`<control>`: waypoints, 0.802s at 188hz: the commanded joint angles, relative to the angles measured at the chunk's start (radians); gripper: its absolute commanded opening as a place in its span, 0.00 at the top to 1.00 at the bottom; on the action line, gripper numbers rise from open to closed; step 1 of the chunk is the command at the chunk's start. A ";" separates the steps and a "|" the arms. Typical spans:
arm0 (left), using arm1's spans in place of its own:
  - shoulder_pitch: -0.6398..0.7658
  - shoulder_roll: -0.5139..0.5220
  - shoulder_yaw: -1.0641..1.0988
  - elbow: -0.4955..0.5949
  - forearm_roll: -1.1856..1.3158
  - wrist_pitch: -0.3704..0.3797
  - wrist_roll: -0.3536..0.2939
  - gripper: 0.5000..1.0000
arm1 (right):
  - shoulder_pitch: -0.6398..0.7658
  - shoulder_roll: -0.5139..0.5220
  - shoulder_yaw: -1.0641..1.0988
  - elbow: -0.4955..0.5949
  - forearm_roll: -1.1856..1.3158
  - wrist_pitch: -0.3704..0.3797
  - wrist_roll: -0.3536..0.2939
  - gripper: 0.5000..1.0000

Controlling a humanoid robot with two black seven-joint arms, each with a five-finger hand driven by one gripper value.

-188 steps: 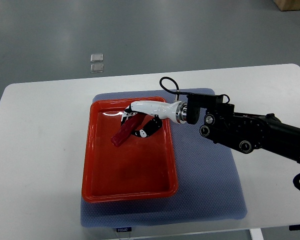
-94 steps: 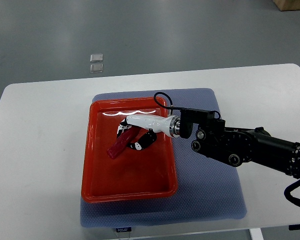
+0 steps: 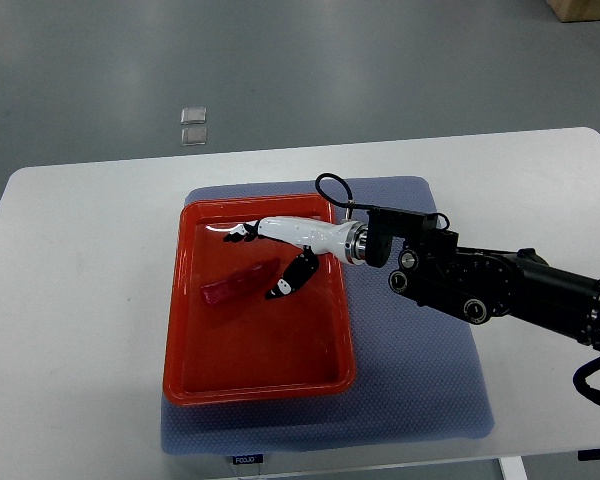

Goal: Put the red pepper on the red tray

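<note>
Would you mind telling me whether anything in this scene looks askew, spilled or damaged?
Nothing stands out. The red pepper lies flat inside the red tray, the right hand is open beside it, and the tray sits squarely on the blue mat.

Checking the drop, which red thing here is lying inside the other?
The pepper: it lies flat inside the tray, which sits on the blue mat.

Right arm reaches in from the right edge, white hand (image 3: 270, 250) stretched out flat, fingers spread, holding nothing.
</note>
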 commanded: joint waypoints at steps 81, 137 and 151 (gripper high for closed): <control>0.000 0.000 -0.002 0.000 0.002 0.000 -0.001 0.00 | -0.083 -0.058 0.407 0.003 0.582 0.000 -0.004 0.19; 0.000 0.000 0.000 0.000 0.000 0.000 -0.001 0.00 | -0.244 -0.064 0.696 -0.011 1.108 0.032 -0.005 0.19; 0.000 0.000 -0.002 -0.002 0.000 0.000 -0.001 0.00 | -0.285 -0.067 0.731 -0.038 1.226 0.093 -0.004 0.18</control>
